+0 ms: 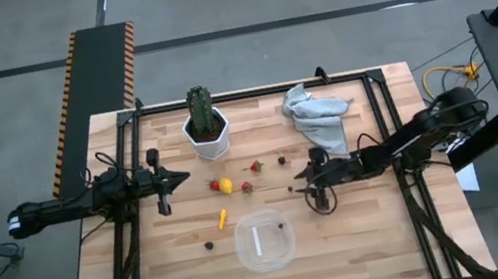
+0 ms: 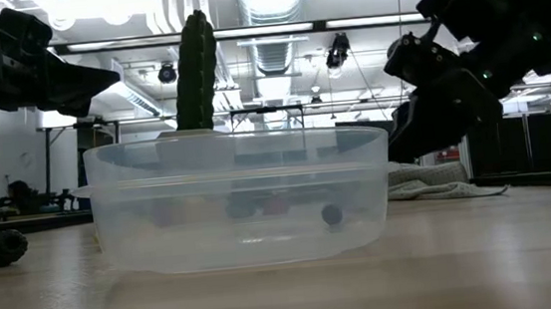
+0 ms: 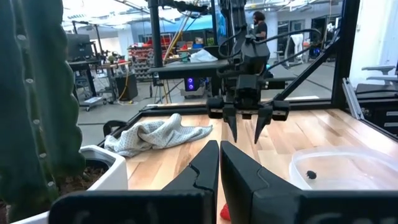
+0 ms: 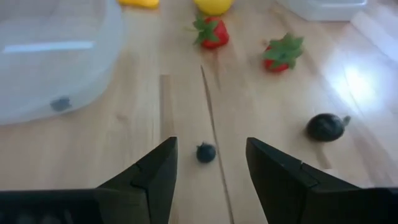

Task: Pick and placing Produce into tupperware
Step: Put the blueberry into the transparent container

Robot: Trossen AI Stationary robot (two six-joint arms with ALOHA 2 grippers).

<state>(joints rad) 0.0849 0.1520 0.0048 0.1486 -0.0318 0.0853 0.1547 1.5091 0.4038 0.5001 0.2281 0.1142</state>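
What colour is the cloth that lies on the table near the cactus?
The cloth is pale grey, almost white. The high view shows it best.

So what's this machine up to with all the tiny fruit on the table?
It is moving toy produce into the clear tupperware, which so far holds one small dark berry. The right gripper hangs open just above another dark berry on the wood, apparently about to take it. Three strawberries, a lemon, an orange sliver and more berries lie loose. The left gripper waits shut near the cactus pot.
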